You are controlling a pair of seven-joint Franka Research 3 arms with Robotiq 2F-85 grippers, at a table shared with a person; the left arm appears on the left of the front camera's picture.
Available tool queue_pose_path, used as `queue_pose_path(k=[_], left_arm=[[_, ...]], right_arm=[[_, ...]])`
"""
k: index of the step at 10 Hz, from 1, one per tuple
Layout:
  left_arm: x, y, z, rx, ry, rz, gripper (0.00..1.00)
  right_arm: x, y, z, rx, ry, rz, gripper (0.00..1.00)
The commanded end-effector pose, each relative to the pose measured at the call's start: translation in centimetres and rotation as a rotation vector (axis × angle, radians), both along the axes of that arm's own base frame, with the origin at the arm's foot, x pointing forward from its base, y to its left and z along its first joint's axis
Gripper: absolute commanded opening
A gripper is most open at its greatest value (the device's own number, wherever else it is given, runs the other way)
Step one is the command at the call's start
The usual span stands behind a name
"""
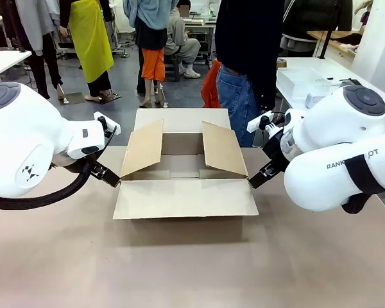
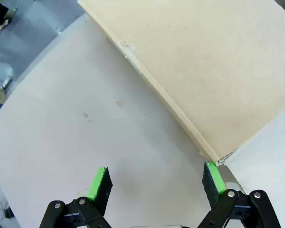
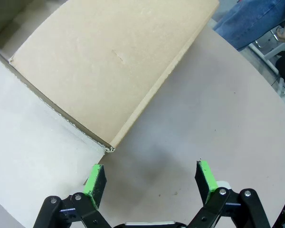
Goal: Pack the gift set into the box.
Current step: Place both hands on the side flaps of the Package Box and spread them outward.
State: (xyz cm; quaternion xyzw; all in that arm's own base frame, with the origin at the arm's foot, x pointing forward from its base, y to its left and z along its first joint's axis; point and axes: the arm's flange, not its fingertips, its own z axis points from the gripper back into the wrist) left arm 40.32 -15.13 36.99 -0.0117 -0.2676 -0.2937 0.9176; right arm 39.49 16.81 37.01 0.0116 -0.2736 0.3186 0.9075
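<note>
The box (image 1: 186, 200) stands open mid-table, flaps spread. The left gripper (image 2: 155, 172) sits at its near-left corner, the right gripper (image 3: 149, 167) at its near-right — both with jaws wide, holding nothing.

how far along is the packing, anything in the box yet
Done: the box sits on the table with all four flaps spread open. In hand: nothing; the left end effector and the right end effector are both open, one beside each near corner of the box. Left: the part of the box floor that shows is bare, so nothing is packed yet and the flaps are not closed.
</note>
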Motion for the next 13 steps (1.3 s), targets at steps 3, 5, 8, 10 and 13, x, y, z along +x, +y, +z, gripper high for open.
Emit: queue_pose_path(k=[3, 5, 8, 10, 13], left_arm=[[-2.5, 3.0, 1.2, 0.031, 0.102, -0.057, 1.0], [-5.5, 9.3, 3.9, -0.094, 0.082, -0.008, 1.0], [-8.3, 18.5, 7.1, -0.671, 0.117, 0.067, 1.0], [-9.9, 28.4, 6.7, -1.294, 0.11, 0.209, 1.0], [-10.3, 31.2, 1.9, -1.76, 0.116, 0.407, 1.0]], right_arm=[[-1.5, -1.9, 2.1, -0.071, 0.116, -0.023, 1.0], [-2.7, -5.5, 4.3, 0.012, 0.174, -0.111, 1.0], [-5.2, -15.3, 8.1, 0.461, 0.157, -0.475, 1.0], [-9.7, -25.2, 9.3, 1.118, 0.161, -0.461, 1.0], [-12.5, -32.5, 2.8, 1.596, 0.141, -0.666, 1.0]])
